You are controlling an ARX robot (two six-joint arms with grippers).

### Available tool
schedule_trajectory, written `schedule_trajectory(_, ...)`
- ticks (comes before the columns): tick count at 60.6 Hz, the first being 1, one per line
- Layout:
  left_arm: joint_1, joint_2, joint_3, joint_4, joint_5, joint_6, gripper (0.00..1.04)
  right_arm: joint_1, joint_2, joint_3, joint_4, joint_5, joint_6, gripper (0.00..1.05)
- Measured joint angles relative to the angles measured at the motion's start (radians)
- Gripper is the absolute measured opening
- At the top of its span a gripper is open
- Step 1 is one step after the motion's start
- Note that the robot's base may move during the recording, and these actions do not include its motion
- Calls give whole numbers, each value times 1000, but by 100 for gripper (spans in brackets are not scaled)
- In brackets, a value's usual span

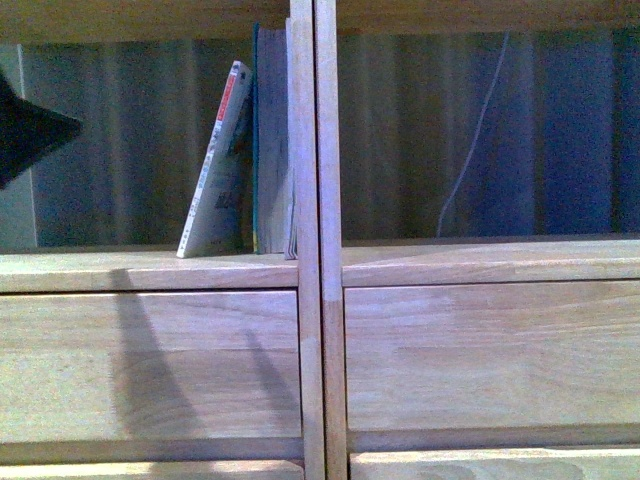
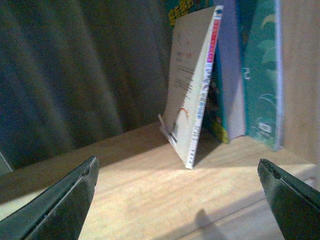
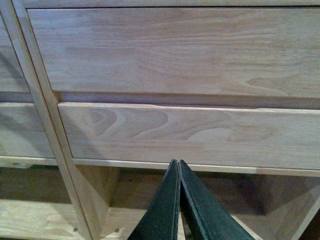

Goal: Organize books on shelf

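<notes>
Pale wood shelf [image 1: 150,268] holds both books in its left bay, hard by the central upright [image 1: 318,200]: thin booklet [image 1: 215,170] leans tilted, top edge resting on the teal book [image 1: 272,150], which stands upright against the divider, its top visible in front view. Left gripper [image 2: 177,175] is spread wide w/ nothing between its fingers [image 2: 65,200], short of the booklet; only a dark blur of it shows in front view. Right gripper [image 3: 179,167] is pressed closed, empty, facing drawer fronts [image 3: 190,130]; a thin pale cord [image 1: 478,130] hangs in the right bay.
</notes>
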Motion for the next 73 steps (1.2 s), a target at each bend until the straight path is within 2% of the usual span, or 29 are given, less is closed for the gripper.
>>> schedule_trajectory(2, 22, -67, -50, -17, 37, -39, 97, 0, 0, 0, 0, 0, 0, 3)
schedule_trajectory(10, 87, -269, -197, -60, 57, -98, 97, 0, 0, 0, 0, 0, 0, 3)
schedule_trajectory(20, 175, -488, -349, -107, -96, -116, 97, 0, 0, 0, 0, 0, 0, 3)
schedule_trajectory(25, 200, -585, -421, -178, -106, -126, 97, 0, 0, 0, 0, 0, 0, 3)
schedule_trajectory(35, 215, -821, -558, -421, 43, -159, 97, 0, -1, 0, 0, 0, 0, 3)
schedule_trajectory(38, 216, -875, -580, -461, 49, -168, 97, 0, -1, 0, 0, 0, 0, 3)
schedule_trajectory(39, 200, -892, -581, -484, 18, -165, 94, 0, -1, 0, 0, 0, 0, 3)
schedule_trajectory(42, 136, -934, -594, -529, -200, -161, 82, 0, -1, 0, 0, 0, 0, 3)
schedule_trajectory(43, 120, -943, -601, -530, -245, -160, 79, 0, -1, 0, 0, 1, 0, 3)
schedule_trajectory(48, 50, -971, -634, -530, -393, -157, 65, 0, -1, 0, 0, 0, 0, 3)
schedule_trajectory(50, -10, -982, -652, -529, -458, -157, 57, 0, -1, 0, 0, 0, 0, 3)
schedule_trajectory(56, -70, -1006, -685, -521, -475, -154, 40, 0, -2, 0, 0, -1, 0, 3)
schedule_trajectory(68, -74, -1042, -738, -503, -486, -154, 5, 0, -2, 0, 0, 0, 0, 3)
schedule_trajectory(73, -74, -1053, -753, -501, -486, -153, 3, 0, -2, 0, 0, 0, 0, 3)
